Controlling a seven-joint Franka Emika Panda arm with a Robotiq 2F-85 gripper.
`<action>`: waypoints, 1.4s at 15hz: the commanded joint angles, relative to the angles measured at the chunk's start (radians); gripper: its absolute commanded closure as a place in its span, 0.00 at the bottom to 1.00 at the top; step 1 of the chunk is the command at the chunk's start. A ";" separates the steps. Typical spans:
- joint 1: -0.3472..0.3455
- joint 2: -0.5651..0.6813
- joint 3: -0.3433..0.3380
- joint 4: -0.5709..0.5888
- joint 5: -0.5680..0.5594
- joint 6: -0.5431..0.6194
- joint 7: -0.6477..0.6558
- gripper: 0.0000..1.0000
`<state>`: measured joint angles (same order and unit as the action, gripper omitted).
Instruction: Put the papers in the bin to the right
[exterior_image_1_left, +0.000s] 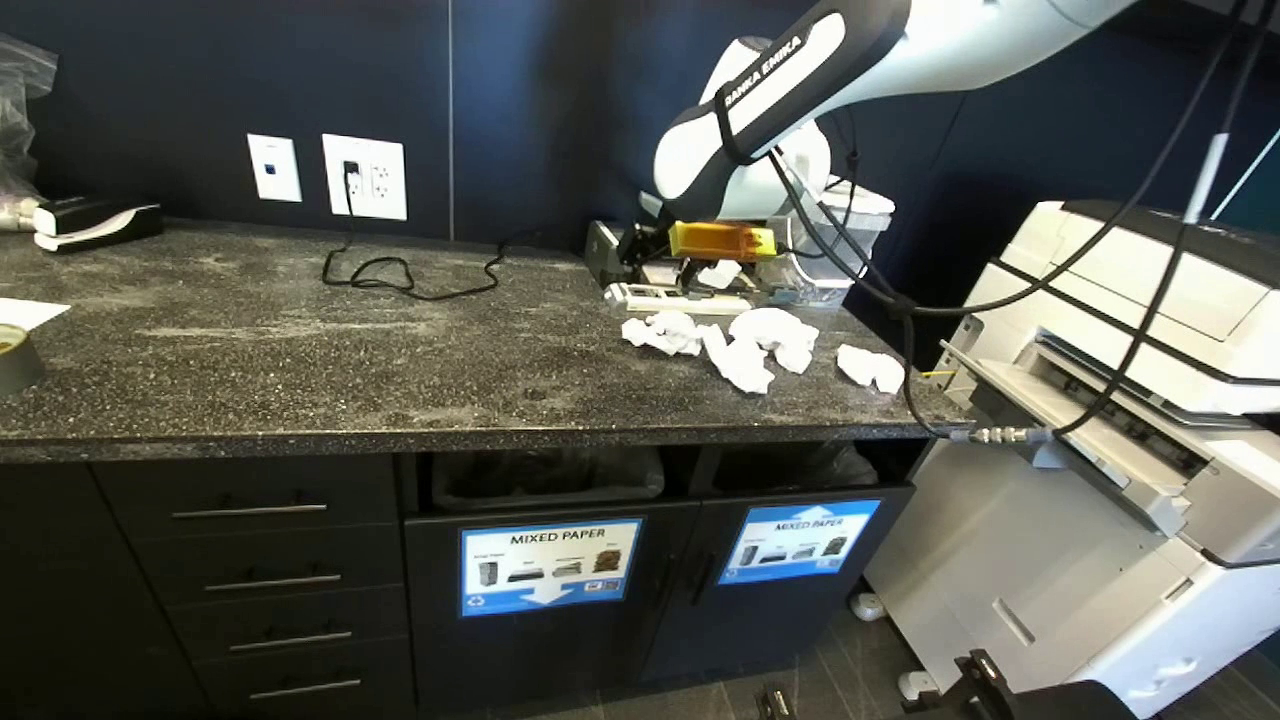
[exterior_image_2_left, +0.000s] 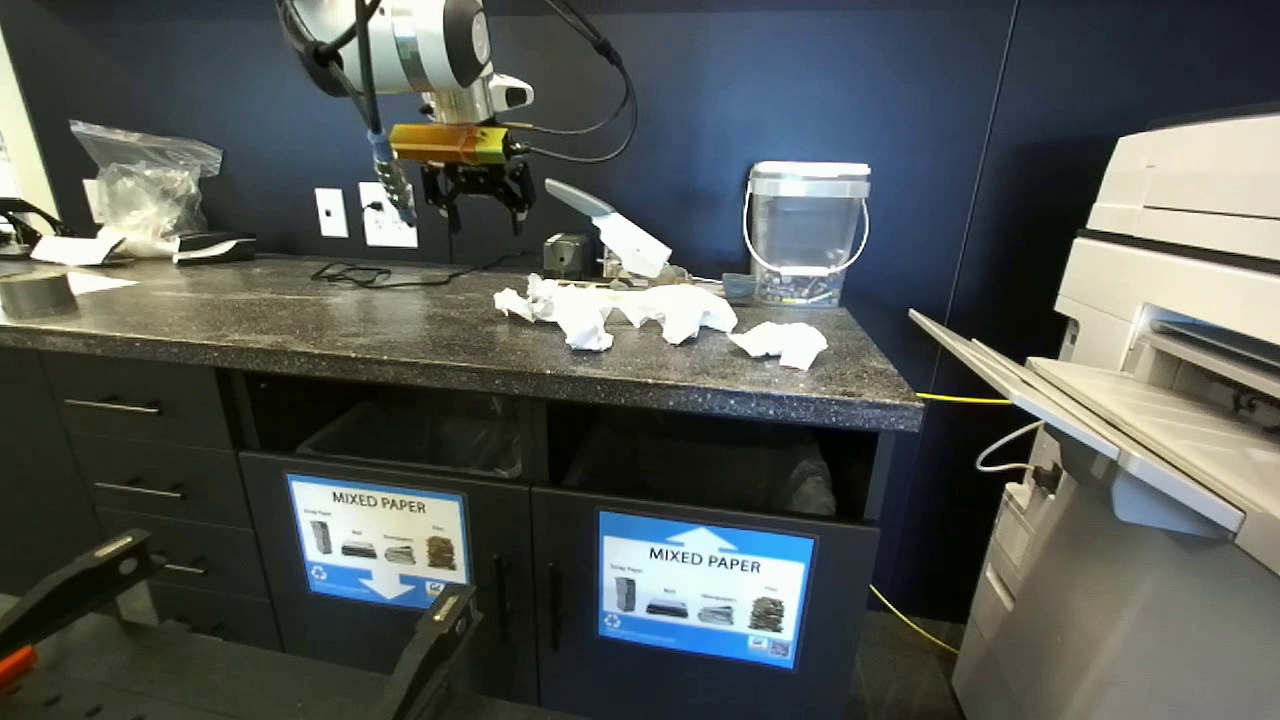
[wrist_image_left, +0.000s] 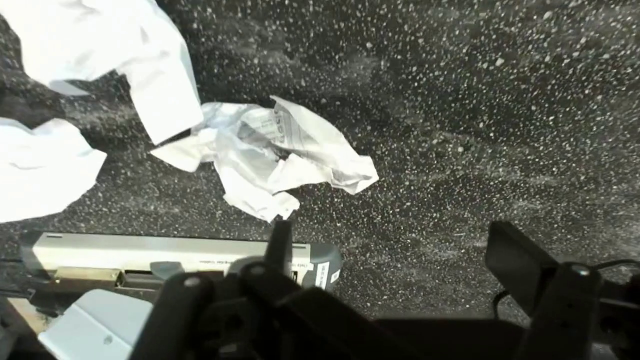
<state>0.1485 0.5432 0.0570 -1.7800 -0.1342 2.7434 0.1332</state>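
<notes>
Papers (exterior_image_2_left: 685, 308) lie crumpled on the worktop (exterior_image_2_left: 430, 325); jaws hang spread over it, holding nothing. These papers all seem left to move; whether the dark right bin (exterior_image_2_left: 812, 484) already has any, I cannot tell.

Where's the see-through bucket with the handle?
In an exterior view, the clear bucket stands near the right end of the counter, behind the crumpled papers.

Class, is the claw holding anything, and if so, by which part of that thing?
Nothing is held: the claw is open, its jaws apart with nothing between them, and the papers lie on the counter.
</notes>
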 joint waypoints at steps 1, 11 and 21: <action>0.033 0.150 -0.033 0.184 -0.033 -0.008 -0.055 0.00; -0.003 0.317 -0.064 0.353 -0.101 -0.024 -0.271 0.00; -0.143 0.336 0.082 0.356 -0.039 -0.090 -0.517 0.00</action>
<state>0.0555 0.8501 0.0771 -1.4621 -0.2047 2.6778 -0.2929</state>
